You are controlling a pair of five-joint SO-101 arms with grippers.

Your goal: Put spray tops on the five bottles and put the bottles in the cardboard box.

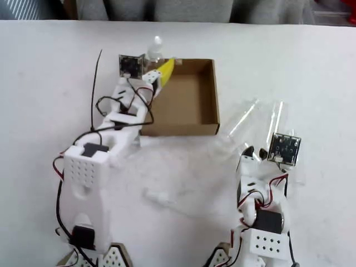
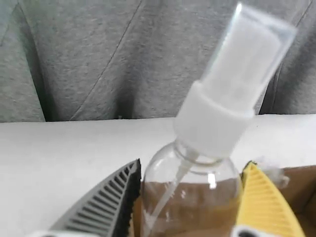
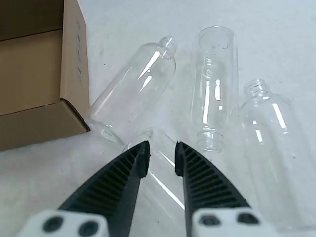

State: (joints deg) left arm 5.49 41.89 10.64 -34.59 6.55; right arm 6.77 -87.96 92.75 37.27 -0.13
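A clear bottle point(image 2: 190, 197) with a white spray top point(image 2: 222, 94) stands upright between the grey and yellow fingers of my left gripper point(image 2: 192, 168), which is shut on it. In the high view this bottle point(image 1: 154, 51) is at the far left corner of the open cardboard box point(image 1: 214, 94). Several uncapped clear bottles lie to the right of the box, among them one point(image 3: 133, 89) beside the box wall point(image 3: 74, 64) and another point(image 3: 215, 84) next to it. My right gripper point(image 3: 161, 154) hovers over a further lying bottle point(image 3: 158, 185), its black fingers slightly open.
A loose white spray top point(image 1: 158, 196) lies on the white table between the two arm bases. The left arm point(image 1: 119, 119) stretches along the box's left side. Grey cloth point(image 2: 98, 54) hangs behind the table's far edge.
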